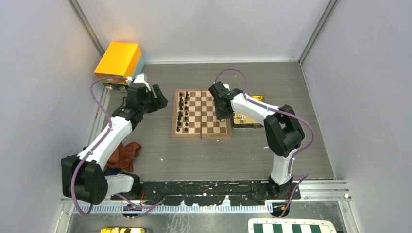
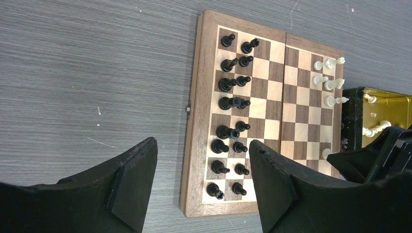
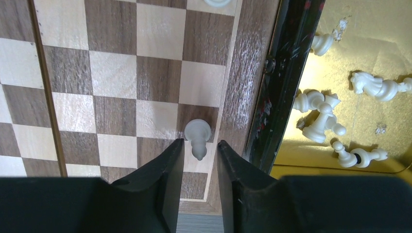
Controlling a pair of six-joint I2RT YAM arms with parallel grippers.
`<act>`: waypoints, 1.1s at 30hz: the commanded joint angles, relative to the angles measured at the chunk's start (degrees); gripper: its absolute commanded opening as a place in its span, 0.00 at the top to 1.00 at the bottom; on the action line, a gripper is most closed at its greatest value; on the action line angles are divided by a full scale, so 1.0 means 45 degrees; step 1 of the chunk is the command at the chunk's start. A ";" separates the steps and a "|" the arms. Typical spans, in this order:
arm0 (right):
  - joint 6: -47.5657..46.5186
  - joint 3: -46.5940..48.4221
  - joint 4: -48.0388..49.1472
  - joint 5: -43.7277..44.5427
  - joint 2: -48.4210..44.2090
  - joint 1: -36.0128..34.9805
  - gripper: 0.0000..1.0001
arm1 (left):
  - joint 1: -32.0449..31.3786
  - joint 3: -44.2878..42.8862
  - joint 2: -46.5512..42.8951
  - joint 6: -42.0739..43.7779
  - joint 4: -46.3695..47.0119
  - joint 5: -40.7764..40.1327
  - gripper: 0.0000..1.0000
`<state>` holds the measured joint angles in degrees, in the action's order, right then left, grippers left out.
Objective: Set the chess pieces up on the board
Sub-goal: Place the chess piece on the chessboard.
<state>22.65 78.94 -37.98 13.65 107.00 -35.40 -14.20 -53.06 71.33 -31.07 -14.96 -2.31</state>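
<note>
Mid-setup on the table: the board (image 1: 201,136) lies between my two arms. The black pieces (image 2: 228,104) stand in two complete rows down its left side, by my count a full set.

The white side is barely begun. A handful of white pieces (image 2: 329,82) stand at the far end of the right-hand rows. One white bishop (image 3: 197,132) stands upright on an edge square nearer to me. The right gripper (image 3: 200,143) hangs over that bishop with its jaws released, a gap showing on either side of the bishop's head.

The other white figures (image 3: 320,121) lie tipped over in the gold tray (image 3: 369,43) just right of the board. I judge about ten are left to carry across.

The left gripper (image 2: 203,145) hovers by the board's left edge, jaws parted and empty.
</note>
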 commanded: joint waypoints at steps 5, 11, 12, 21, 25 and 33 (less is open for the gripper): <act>-0.0279 0.0363 -0.0237 -0.0176 -0.0496 0.0037 0.61 | -0.0031 -0.0055 -0.0381 -0.0034 0.0233 0.0054 0.29; -0.0461 0.0725 -0.0545 -0.0236 -0.0649 0.0040 0.61 | -0.0039 -0.0065 -0.0387 -0.0042 0.0238 -0.0028 0.29; -0.0473 0.0823 -0.0618 -0.0272 -0.0679 0.0040 0.61 | -0.0039 -0.0083 -0.0381 -0.0053 0.0231 -0.0021 0.29; -0.0612 0.1488 -0.1105 -0.0606 -0.1023 0.0030 0.61 | -0.0030 -0.0163 -0.0324 -0.0104 0.0234 -0.0088 0.29; -0.0638 0.1697 -0.1262 -0.0579 -0.1407 0.0015 0.61 | -0.0030 -0.0200 -0.0305 -0.0110 0.0236 -0.0150 0.29; -0.0577 0.2048 -0.1501 0.0454 -0.2364 0.0534 0.62 | -0.0030 -0.0441 -0.0171 -0.0118 0.0187 -0.0308 0.29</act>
<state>20.27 85.27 -44.42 12.36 101.32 -34.74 -14.20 -53.08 71.33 -31.29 -14.98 -2.70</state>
